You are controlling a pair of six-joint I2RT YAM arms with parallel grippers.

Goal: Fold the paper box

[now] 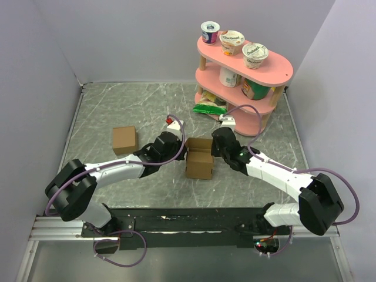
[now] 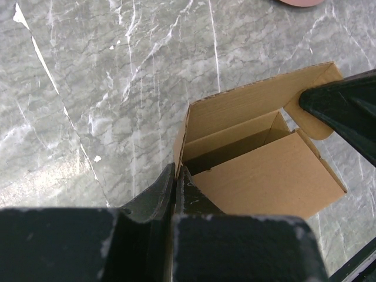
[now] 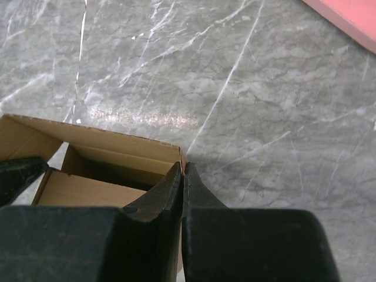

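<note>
- left end effector [image 2: 175,176] pressed together; left side flap of the paper box's lid judged pinched in it
- box stood on the desk [image 1: 117,111] between both end effectors, top open; closing step judged in hand
- right end effector [image 3: 183,173] likewise clamped on the lid's right side flap; next, one grip to be released and the top folded shut

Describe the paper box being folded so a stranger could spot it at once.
On the grey marble table, look in front of the pink shelf to the centre, where the left pincer and right pincer meet. The paper box stands between them, brown cardboard with its top open. The brown cube to its left is closed and stands alone.
</note>
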